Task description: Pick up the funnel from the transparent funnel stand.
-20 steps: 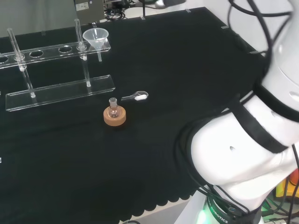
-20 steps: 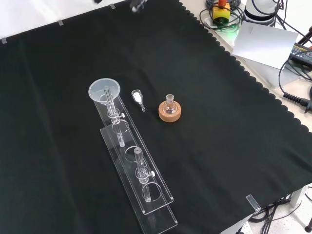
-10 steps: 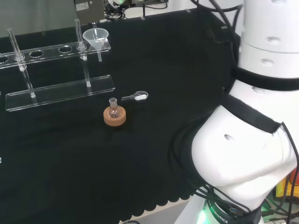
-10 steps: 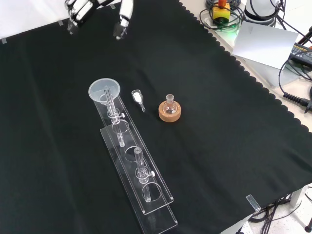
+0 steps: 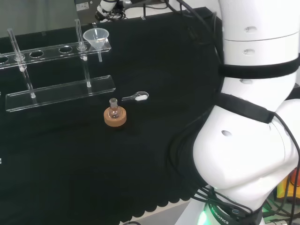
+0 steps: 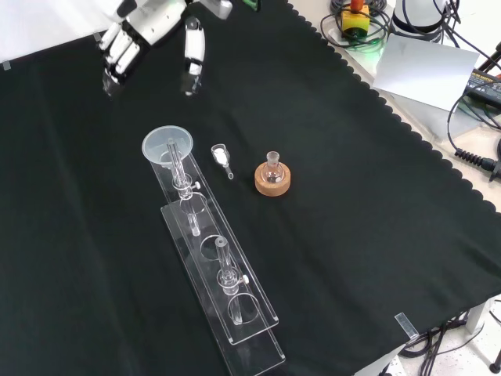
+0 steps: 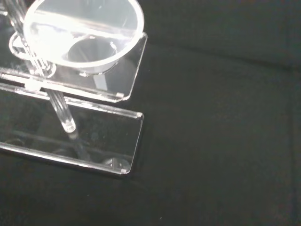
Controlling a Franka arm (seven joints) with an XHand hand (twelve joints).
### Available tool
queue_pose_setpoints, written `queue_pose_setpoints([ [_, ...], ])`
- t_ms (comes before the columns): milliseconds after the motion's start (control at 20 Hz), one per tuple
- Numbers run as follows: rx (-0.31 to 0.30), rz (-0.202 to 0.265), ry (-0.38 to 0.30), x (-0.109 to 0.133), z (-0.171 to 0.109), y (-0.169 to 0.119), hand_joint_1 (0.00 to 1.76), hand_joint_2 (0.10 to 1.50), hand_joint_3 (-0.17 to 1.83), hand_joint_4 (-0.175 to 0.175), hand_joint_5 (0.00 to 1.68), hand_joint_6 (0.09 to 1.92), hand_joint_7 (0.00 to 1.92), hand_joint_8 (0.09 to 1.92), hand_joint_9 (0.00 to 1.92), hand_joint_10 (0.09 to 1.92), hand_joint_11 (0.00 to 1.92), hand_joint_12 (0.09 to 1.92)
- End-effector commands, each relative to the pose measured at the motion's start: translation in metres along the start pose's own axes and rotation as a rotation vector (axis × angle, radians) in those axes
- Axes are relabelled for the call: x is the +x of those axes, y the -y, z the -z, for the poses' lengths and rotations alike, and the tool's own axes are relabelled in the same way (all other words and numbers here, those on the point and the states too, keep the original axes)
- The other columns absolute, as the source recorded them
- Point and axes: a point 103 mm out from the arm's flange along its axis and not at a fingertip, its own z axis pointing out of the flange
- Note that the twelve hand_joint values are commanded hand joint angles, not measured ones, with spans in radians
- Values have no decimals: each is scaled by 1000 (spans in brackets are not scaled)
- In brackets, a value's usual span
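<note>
A clear funnel (image 5: 95, 37) (image 6: 167, 144) (image 7: 84, 33) sits in the end hole of the transparent stand (image 5: 61, 89) (image 6: 235, 313) (image 7: 94, 141), spout down through the upper shelf. My hand (image 6: 153, 27) hangs in the air beyond that end of the stand, apart from the funnel. Its fingers (image 6: 117, 55) are straight and spread, the thumb (image 6: 193, 51) stands off to the side, and nothing is between them. In the head view a white part of the hand (image 5: 107, 5) shows at the top edge, behind and right of the funnel.
A small flask on a cork ring (image 5: 115, 116) (image 6: 273, 177) and a small clear scoop (image 5: 136, 97) (image 6: 222, 159) lie beside the stand. Upright glass tubes (image 5: 78, 33) stand in the rack near the funnel. The arm's white links (image 5: 253, 117) fill the head view's right.
In the front view the hand has come in from the top edge and moved down toward the funnel. In the head view the arm's links have swung left. The ware has not moved.
</note>
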Motion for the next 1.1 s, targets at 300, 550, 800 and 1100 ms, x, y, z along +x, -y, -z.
queue_pose_setpoints([
  [300, 53, 49, -3, 26, -30, -23, 449, 813, 186, -47, 74, 87, 2, 619, 225, 790, 173, 1434],
  [550, 55, 53, -24, 27, -40, -33, 422, 799, 173, -46, 13, 87, 0, 445, 100, 845, 152, 1451],
  [800, 67, 57, -30, 29, -53, -42, 412, 794, 162, -46, 0, 87, 0, 307, 28, 878, 122, 1467],
  [1100, 66, 65, -13, 35, -61, -47, 403, 791, 157, -46, 0, 87, 0, 312, 44, 890, 125, 1475],
])
